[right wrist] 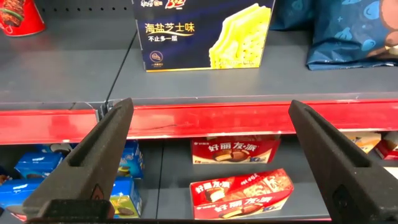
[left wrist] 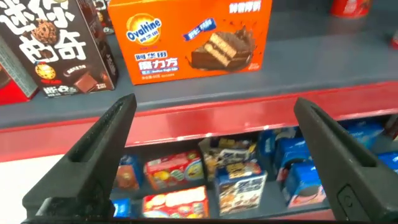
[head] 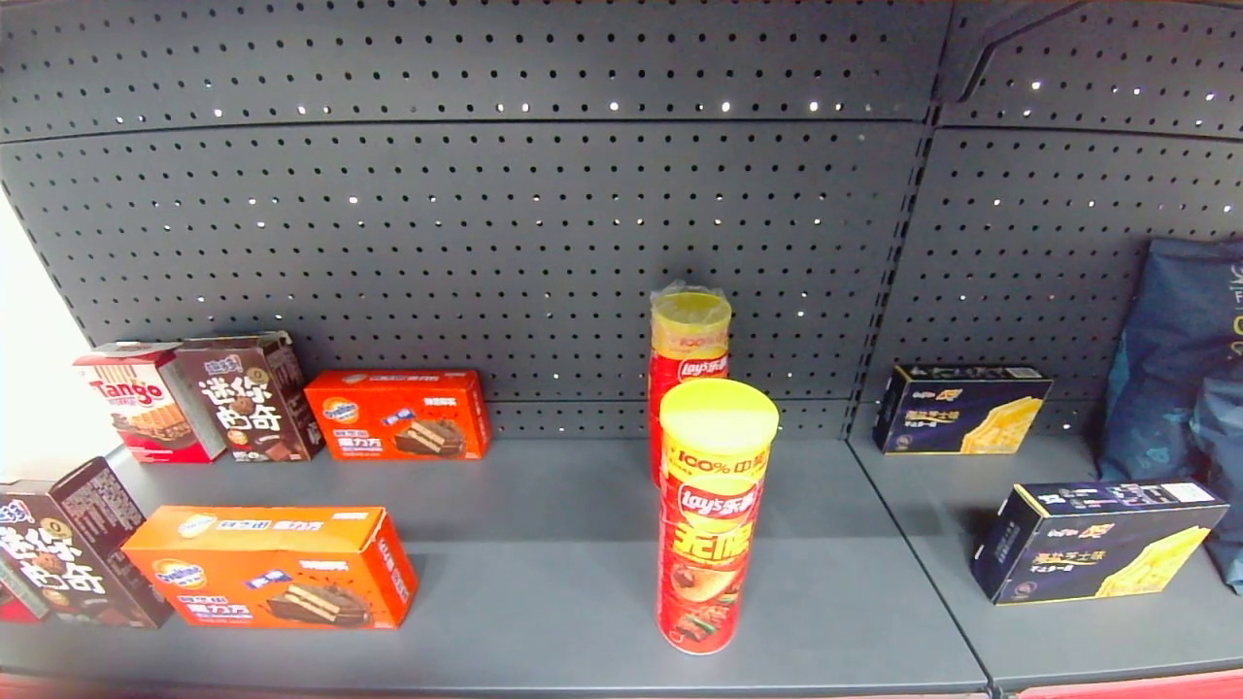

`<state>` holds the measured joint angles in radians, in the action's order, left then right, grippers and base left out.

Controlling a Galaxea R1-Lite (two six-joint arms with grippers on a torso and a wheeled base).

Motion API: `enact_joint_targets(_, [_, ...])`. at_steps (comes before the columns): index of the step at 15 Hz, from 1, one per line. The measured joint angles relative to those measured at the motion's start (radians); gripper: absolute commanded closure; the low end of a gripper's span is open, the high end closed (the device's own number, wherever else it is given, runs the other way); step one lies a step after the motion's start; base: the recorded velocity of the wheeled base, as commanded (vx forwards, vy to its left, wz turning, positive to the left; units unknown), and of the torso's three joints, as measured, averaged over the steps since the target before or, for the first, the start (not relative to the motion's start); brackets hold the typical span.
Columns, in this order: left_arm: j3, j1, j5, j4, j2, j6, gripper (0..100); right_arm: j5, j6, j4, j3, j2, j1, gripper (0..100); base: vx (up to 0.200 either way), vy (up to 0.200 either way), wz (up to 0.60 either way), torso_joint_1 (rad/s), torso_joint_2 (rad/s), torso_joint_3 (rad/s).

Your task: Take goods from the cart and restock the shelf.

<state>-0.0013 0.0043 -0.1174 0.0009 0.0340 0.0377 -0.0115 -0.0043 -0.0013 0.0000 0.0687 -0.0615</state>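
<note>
The shelf [head: 544, 544] already has some goods on it. Two red chip cans [head: 717, 515] stand upright in the middle, one behind the other. An orange cake box [head: 272, 568] lies near the front on the robot's left, with a second orange box [head: 398, 416] farther back and brown cookie boxes [head: 254, 396] beside them. Two dark blue cracker boxes [head: 1097, 539] sit on the right, next to a blue bag [head: 1180, 349]. There is a lot of bare shelf between these things. The left pincer [left wrist: 214, 102] is wide open and holds nothing. It hangs just in front of the shelf's red front edge [left wrist: 249, 106], below the orange cake box. The right pincer [right wrist: 211, 104] is also wide open and holds nothing, low in front of the front cracker box. Below the red edge is a lower shelf [right wrist: 161, 180] with more packs. I think the robot is between two loads, with no item in hand. The next move, I guess, is to go to the cart, grab one item firmly, bring it up and set it in a bare spot without bumping the tall cans.
</note>
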Motion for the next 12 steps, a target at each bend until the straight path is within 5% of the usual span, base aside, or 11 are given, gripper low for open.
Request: enact_joint_targets(12, [0.000, -0.004, 0.003, -0.001, -0.034, -0.009, 0, 0.000, 0.004, 0.000, 0.000, 0.001, 0.000, 0, 0.000, 0.000, 0.00, 0.000, 0.00, 0.000])
